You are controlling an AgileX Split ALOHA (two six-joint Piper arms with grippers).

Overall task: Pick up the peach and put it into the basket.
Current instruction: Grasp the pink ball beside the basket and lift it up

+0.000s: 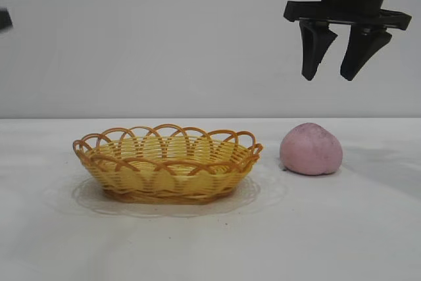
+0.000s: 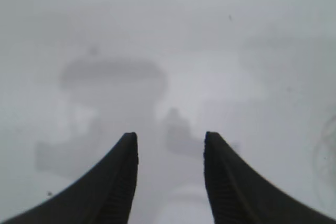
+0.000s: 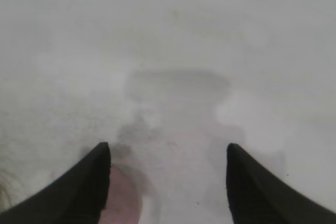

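Left arm: only a dark sliver at the exterior view's left edge; wrist view shows the left pincer [image 2: 170,174] partly open, nothing in it, over bare white table [image 1: 210,241]. Basket [image 1: 168,162] sits left of centre with nothing inside. Peach [image 1: 310,149] rests on the table just beside its right end, not touching. Right pincer [image 1: 332,51] hangs above the peach, well apart, fingers spread, holding nothing. Its arm is cropped by the frame top.

The shallow oval wicker basket with the looped rim [image 1: 168,162] sits on the white table [image 1: 329,235]. The rounded pink peach [image 1: 311,149] lies at its three o'clock, near, apart.
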